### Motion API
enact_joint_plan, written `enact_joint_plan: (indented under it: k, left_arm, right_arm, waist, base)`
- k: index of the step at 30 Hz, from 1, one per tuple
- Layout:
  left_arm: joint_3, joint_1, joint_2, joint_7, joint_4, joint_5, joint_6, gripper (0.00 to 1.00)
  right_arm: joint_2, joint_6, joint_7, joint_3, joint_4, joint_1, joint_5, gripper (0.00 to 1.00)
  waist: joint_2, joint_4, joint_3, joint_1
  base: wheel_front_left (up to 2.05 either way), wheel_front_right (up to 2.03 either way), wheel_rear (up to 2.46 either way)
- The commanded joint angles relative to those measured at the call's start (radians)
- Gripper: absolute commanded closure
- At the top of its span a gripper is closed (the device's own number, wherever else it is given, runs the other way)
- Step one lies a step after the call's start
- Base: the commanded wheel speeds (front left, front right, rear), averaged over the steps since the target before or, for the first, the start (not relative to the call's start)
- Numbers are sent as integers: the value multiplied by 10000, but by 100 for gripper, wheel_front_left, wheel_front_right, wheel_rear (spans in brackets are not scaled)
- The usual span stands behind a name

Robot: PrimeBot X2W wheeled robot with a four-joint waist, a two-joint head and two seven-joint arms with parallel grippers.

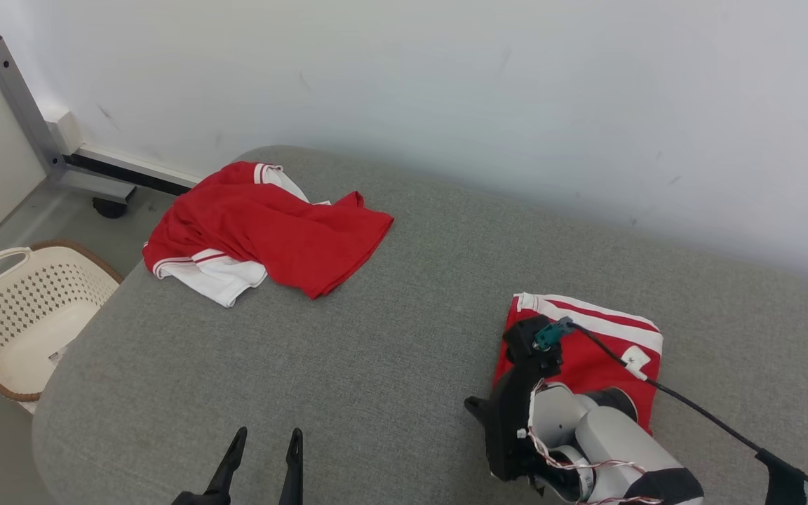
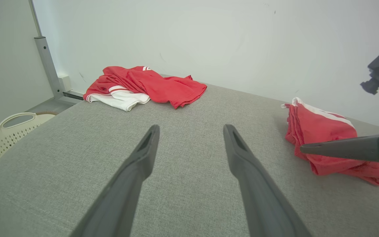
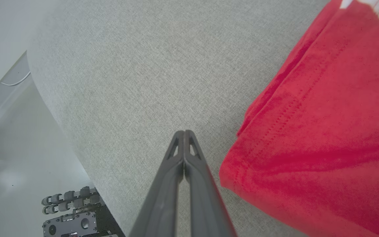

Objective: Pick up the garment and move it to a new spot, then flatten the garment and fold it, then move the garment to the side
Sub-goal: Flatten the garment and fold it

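A crumpled red and white garment [image 1: 264, 228] lies at the far left of the grey padded table [image 1: 376, 379]; the left wrist view has the garment [image 2: 150, 87] well beyond my fingers. A folded red garment [image 1: 590, 358] with white stripes rests at the right. My left gripper [image 1: 268, 431] hovers open and empty over the near edge, aimed at the bare table [image 2: 192, 128]. My right gripper [image 3: 184, 132] is shut on nothing, tips over bare fabric just left of the folded garment [image 3: 324, 131]. From the left wrist view, the right gripper [image 2: 308, 148] reaches across the folded garment [image 2: 321, 131].
A cream perforated laundry basket [image 1: 18, 315] stands on the floor off the table's left edge. A grey metal frame leg with a caster [image 1: 25, 105] is at the back left. A white wall runs behind the table. The right arm's black cable [image 1: 712, 417] trails over the table.
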State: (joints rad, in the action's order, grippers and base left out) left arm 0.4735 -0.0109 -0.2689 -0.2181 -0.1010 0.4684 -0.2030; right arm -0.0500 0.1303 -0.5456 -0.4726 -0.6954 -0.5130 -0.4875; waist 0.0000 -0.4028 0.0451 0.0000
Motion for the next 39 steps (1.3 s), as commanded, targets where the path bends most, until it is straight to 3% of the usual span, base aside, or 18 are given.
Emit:
enact_joint_plan:
  k: [1,3,4,5,6,14,23,27,32,39]
  left_arm:
    - [-29,102,-61,-38,41,32,-51,0]
    - [-31,140,-64,-53,53,41,-70,0]
    - [-33,152,-71,-64,64,45,-80,0]
    - [-33,167,-79,-74,80,45,-90,0]
    - [-31,189,-87,-82,92,46,-110,0]
    - [7,313,-146,-136,196,33,-123,0]
    - [-113,522,-229,-276,180,55,-146,0]
    - [-197,599,-234,-312,155,78,-218,0]
    - [-260,760,-283,-376,165,89,-220,0]
    - [-157,611,-210,-421,135,-56,-115,0]
  right_arm:
    - [-12,5,-42,302,250,62,10,100]
    - [-47,5,-49,868,449,-8,201,100]
    - [-95,5,-4,1233,552,-62,352,95]
    - [-152,5,7,1613,600,-84,505,23]
    - [-211,5,-14,2070,637,-78,710,0]
    - [-179,5,-21,5280,1383,483,2450,0]
    - [-10,5,1088,7503,2394,2111,3347,0]
    - [4,5,2058,7497,2481,2790,2727,0]
    - [3,5,2679,7040,1619,2776,1906,0]
    - [-5,5,4403,6712,668,2160,1533,0]
  waist:
    - [0,42,51,0]
    - [0,81,109,0]
    - [0,101,137,0]
    - [0,120,172,0]
    - [0,134,200,0]
    - [0,223,377,0]
    - [0,521,651,0]
    - [0,820,759,0]
    - [0,1205,788,0]
    - [0,1006,877,0]
  base:
    - [0,0,0]
    - [0,0,0]
    - [0,0,0]
    - [0,0,0]
    - [0,0,0]
    - [0,0,0]
    - [0,0,0]
    - [0,0,0]
    - [0,0,0]
    - [0,0,0]
